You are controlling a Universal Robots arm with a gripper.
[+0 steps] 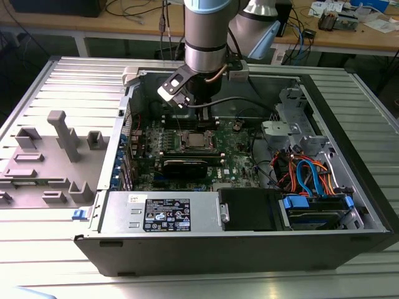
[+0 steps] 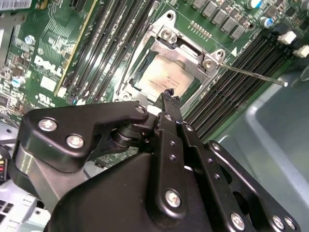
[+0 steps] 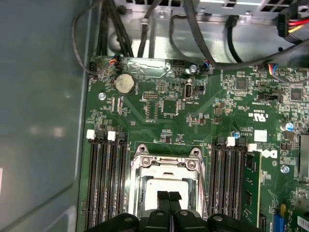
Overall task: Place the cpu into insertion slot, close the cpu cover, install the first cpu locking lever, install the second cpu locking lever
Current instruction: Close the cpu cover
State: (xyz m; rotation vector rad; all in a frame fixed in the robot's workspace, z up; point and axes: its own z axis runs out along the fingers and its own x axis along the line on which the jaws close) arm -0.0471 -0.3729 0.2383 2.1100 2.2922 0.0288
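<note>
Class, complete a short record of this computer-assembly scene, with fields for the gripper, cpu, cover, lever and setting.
gripper: shut, holding nothing, poised just above the cpu
cpu: seated in the insertion slot
cpu cover: down over the cpu, chip showing through its window
lever: thin metal rod sticking out sideways from the socket corner
setting: green board inside an open computer case

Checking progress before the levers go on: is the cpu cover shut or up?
Shut. In both wrist views the cover lies flat, framing the cpu, whose grey top shows through its window.
</note>
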